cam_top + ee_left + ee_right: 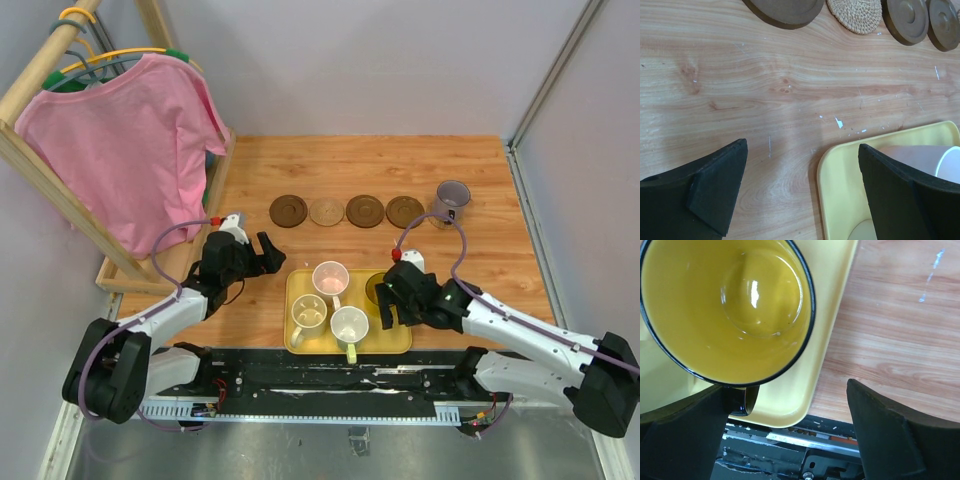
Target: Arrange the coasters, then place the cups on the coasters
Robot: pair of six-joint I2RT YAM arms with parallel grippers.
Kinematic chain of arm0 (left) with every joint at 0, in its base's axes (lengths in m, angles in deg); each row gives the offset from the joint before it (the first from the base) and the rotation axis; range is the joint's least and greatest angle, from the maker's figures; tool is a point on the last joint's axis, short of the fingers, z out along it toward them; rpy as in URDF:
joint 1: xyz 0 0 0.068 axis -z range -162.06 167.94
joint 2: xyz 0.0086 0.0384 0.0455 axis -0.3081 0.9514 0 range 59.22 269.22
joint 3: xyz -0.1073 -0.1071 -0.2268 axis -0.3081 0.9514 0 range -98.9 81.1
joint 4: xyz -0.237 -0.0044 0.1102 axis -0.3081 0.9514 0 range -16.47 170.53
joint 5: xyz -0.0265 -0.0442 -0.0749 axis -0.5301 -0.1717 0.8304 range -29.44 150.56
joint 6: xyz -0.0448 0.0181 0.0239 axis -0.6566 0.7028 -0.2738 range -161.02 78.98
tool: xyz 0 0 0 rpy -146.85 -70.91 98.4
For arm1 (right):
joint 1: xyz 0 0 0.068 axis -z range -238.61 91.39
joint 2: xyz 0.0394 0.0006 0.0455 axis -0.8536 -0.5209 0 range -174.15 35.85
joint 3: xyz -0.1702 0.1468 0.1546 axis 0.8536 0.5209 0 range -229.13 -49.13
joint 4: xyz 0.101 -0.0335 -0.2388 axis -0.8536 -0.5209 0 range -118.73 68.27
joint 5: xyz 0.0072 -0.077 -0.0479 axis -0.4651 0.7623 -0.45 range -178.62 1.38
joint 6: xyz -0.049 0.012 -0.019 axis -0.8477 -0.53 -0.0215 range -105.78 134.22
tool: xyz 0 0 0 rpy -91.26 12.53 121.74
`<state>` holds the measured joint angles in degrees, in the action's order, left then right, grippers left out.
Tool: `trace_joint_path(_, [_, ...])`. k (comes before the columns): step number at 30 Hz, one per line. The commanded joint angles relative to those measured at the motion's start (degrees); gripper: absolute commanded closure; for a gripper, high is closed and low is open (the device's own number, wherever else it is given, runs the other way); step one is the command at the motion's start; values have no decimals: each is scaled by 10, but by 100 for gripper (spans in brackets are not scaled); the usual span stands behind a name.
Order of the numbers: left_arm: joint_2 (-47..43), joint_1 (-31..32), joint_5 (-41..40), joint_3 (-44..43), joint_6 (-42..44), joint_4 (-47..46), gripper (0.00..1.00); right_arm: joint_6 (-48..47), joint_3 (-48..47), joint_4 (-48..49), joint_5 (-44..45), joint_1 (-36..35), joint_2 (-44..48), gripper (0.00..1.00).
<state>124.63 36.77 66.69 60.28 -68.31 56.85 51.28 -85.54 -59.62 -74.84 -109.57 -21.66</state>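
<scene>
Top external: shows a wooden table with coasters lined up across its far half: a dark brown coaster, a tan coaster, a third coaster and a fourth coaster. Ends the row on the right with the grey-purple cup, upright. Nearer, shows a yellow tray holding the pink cup, cream cup and white-green cup. Puts the yellow cup at the tray's right side, partly under the right gripper. Places the left gripper just left of the tray, spread wide and empty. Catches a pink T-shirt on a wooden rack, far left. Too small to read any lettering.

Left wrist: looks down on bare wood between black fingers set far apart, nothing clamped. Keeps four coasters along the top edge, the tan one woven. Shows a tray corner and the pink cup at lower right.

Right wrist: looks straight into the yellow cup, opaque and dark-rimmed, standing in a tray corner. Sets its handle right beside one finger; contact cannot be told. Fingers wide apart, gripping nothing.
</scene>
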Motion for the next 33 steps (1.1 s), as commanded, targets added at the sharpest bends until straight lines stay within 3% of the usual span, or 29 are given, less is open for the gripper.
trace_joint_path(1, [8,4,4,5,-1,-25,4,37,9,-32,53,0,15,7])
trace_joint_path(5, [10,4,5,5,-1,-25,4,24,9,-12,36,0,17,11])
trace_joint_path(14, [8,4,2,8,-1,-23,4,5,-2,40,-10,-1,-43,30])
trace_joint_path(20, [7,4,-1,12,3,-23,4,10,-2,61,-16,-1,-66,37])
trace_joint_path(33, [19,3,1,17,4,-31,4,16,4,80,-17,-1,-80,62])
